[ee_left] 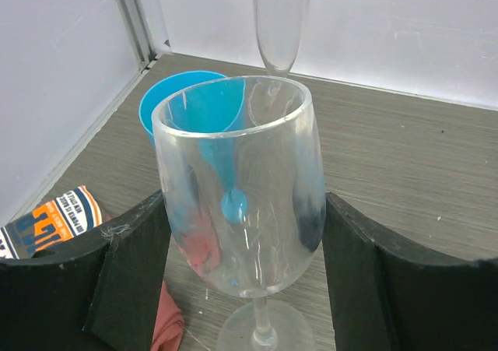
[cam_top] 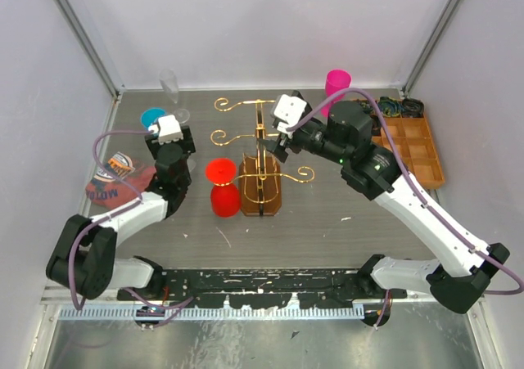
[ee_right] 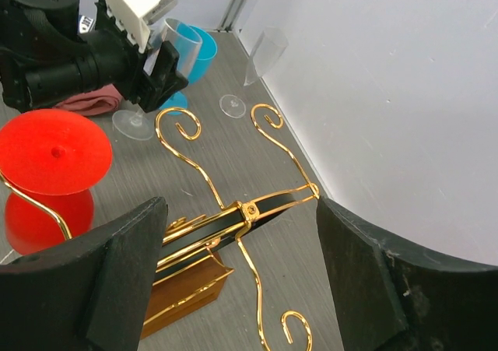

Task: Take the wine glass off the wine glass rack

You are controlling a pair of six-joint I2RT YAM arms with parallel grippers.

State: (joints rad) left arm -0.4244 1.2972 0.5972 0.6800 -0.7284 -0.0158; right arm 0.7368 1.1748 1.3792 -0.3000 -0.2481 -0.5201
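Left wrist: clear, round-bowled wine glass [ee_left: 237, 187] stands upright on its stem.

The wine glass [ee_left: 241, 195] fills the gap between the left fingers [ee_left: 124, 281]. Just beyond them a blue cup [ee_left: 187, 102] blocks the way, with a clear flute [ee_left: 280, 16] farther on. Bare bench [ee_left: 405, 149] lies to their right. The wine glass rack [ee_right: 233, 219] runs between the right fingers [ee_right: 109, 273], its scrolls ahead. A red glass [ee_right: 50, 152] crowds their left.
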